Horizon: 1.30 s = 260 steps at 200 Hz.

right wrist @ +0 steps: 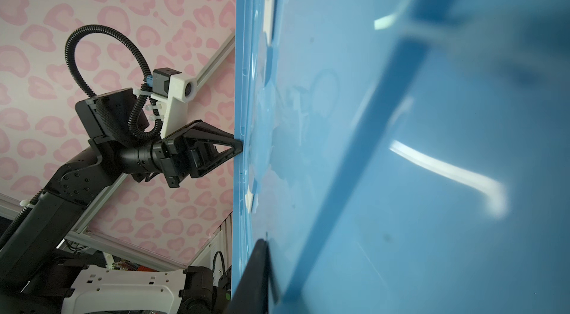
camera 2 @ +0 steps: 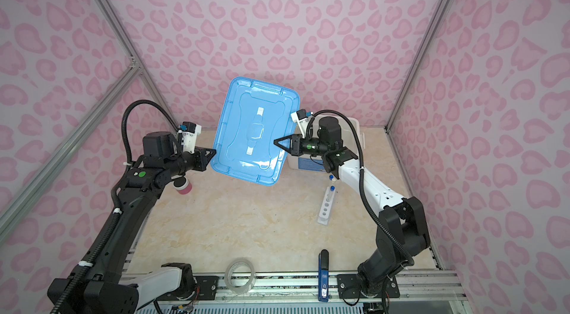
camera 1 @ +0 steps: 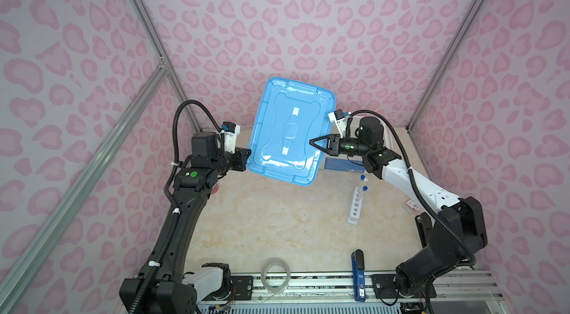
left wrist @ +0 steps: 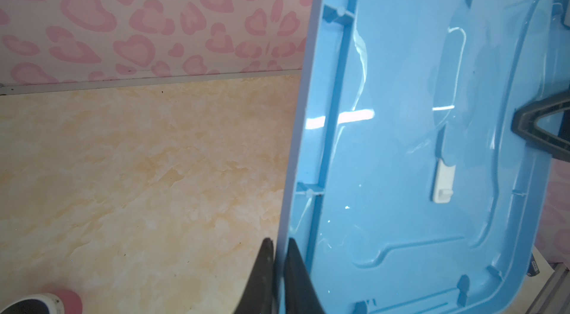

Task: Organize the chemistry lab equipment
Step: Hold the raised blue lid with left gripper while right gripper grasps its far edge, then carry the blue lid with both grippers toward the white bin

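Observation:
Both grippers hold a large blue lid (camera 1: 290, 130) (camera 2: 256, 130) tilted in the air over the back of the table. My left gripper (camera 1: 248, 155) (left wrist: 279, 244) is shut on its left rim, which sits between the two fingertips. At the opposite rim, my right gripper (camera 1: 311, 142) (right wrist: 265, 244) is shut on the lid (right wrist: 401, 143). A white rack (camera 1: 354, 204) (camera 2: 326, 206) lies on the table at the right. One blue-capped test tube (camera 1: 363, 192) stands in it. A small blue-topped white bottle (camera 1: 363, 177) stands just behind the rack.
A clear bin (camera 2: 354, 124) with a blue label (camera 1: 342, 163) stands behind the right arm. A pink-and-white cup (camera 2: 183, 187) sits under the left arm. A clear tape roll (camera 1: 275, 277) and a dark blue stapler (camera 1: 357, 275) lie at the front edge.

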Each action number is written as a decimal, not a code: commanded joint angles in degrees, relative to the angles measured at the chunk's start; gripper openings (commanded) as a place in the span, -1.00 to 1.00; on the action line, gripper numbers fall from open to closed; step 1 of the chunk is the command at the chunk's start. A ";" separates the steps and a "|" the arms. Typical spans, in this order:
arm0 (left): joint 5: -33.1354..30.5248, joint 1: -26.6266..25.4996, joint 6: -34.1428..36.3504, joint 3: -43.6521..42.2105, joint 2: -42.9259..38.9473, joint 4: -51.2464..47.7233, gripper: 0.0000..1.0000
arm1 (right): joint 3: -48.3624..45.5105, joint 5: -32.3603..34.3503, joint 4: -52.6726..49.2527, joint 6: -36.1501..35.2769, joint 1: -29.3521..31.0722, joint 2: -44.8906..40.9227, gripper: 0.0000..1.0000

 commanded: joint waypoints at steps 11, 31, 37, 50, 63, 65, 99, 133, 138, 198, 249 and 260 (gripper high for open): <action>1.71 -0.27 -0.41 0.73 0.32 1.04 -0.40 | 0.83 3.46 1.35 -0.94 0.14 0.42 -0.77; 0.61 -0.28 -0.74 1.08 -0.02 1.05 -0.22 | 3.92 7.65 -8.26 -7.78 0.12 0.04 -0.78; 0.09 -0.27 -0.87 1.27 -0.22 1.04 -0.14 | 4.97 9.58 -11.32 -10.18 0.15 -0.21 -0.78; -1.34 -0.28 -1.24 1.72 -0.90 1.28 -0.06 | 7.71 14.62 -18.77 -15.36 0.18 -0.69 -0.78; -2.35 -0.28 -1.73 2.14 -1.77 1.80 -0.01 | 9.96 20.36 -25.21 -19.81 0.32 -1.25 -0.78; -2.47 -0.28 -1.89 2.22 -1.92 1.94 -0.01 | 10.02 21.38 -25.81 -20.53 0.39 -1.37 -0.78; -2.16 -0.27 -5.46 3.17 -2.76 5.39 0.00 | 15.36 38.31 -35.24 -30.00 2.55 -3.98 -0.75; -1.04 -0.78 -13.81 7.16 -0.71 7.02 -0.03 | 15.92 52.89 -35.67 -36.87 6.18 -7.42 -0.74; -1.01 -0.99 -14.62 9.57 -0.20 6.94 -0.03 | 15.87 54.85 -35.40 -37.84 6.68 -7.97 -0.74; -1.86 -5.35 -23.03 18.76 4.78 11.24 0.02 | 12.12 81.28 -25.46 -55.43 17.13 -11.28 -0.69; -0.19 -6.61 -35.62 19.74 7.80 20.31 0.10 | 4.19 97.43 -10.05 -71.57 24.97 -10.28 -0.67; 0.46 -7.27 -37.82 19.80 8.78 21.68 0.12 | 2.56 100.08 -5.54 -75.58 26.37 -9.63 -0.67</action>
